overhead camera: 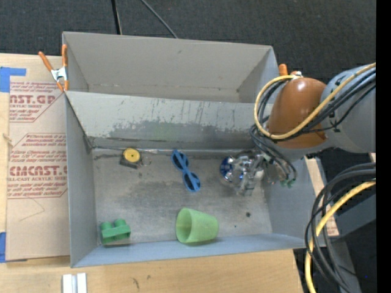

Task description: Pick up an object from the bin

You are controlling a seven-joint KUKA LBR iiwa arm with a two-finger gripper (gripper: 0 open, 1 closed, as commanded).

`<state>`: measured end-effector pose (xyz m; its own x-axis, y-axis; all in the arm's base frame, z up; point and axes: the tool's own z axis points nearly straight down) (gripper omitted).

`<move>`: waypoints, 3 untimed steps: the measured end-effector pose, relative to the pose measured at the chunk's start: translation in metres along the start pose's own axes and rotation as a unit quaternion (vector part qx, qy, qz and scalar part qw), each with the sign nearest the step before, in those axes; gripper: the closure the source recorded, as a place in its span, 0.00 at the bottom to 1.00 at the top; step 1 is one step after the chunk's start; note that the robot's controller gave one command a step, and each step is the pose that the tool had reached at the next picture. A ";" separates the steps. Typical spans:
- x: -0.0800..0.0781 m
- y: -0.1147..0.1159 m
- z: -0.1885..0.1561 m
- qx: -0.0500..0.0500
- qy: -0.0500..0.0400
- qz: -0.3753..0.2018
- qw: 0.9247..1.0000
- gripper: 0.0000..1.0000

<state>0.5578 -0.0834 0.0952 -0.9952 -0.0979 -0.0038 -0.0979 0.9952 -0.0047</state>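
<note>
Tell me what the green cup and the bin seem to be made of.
The green cup, lying on its side, looks like matte plastic: even colour, soft sheen. The bin looks like bare grey metal: flat walls, and a scuffed, streaked floor.

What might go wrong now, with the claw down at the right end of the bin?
The gripper sits low beside a small blue and white thing; it might nudge that away rather than catch it. The bin's right wall is close, so the gripper might scrape it. The blue looped piece just to the left might get bumped.
</note>
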 end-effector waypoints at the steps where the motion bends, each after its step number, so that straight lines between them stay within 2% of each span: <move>1: 0.000 0.006 0.001 -0.002 0.001 -0.003 1.000 0.00; 2: -0.029 0.015 0.026 -0.004 0.006 0.026 1.000 0.00; 3: -0.032 -0.014 0.026 -0.004 0.006 0.044 0.999 0.00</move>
<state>0.5916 -0.0945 0.0689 -0.9999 -0.0095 0.0082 -0.0095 0.9999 0.0038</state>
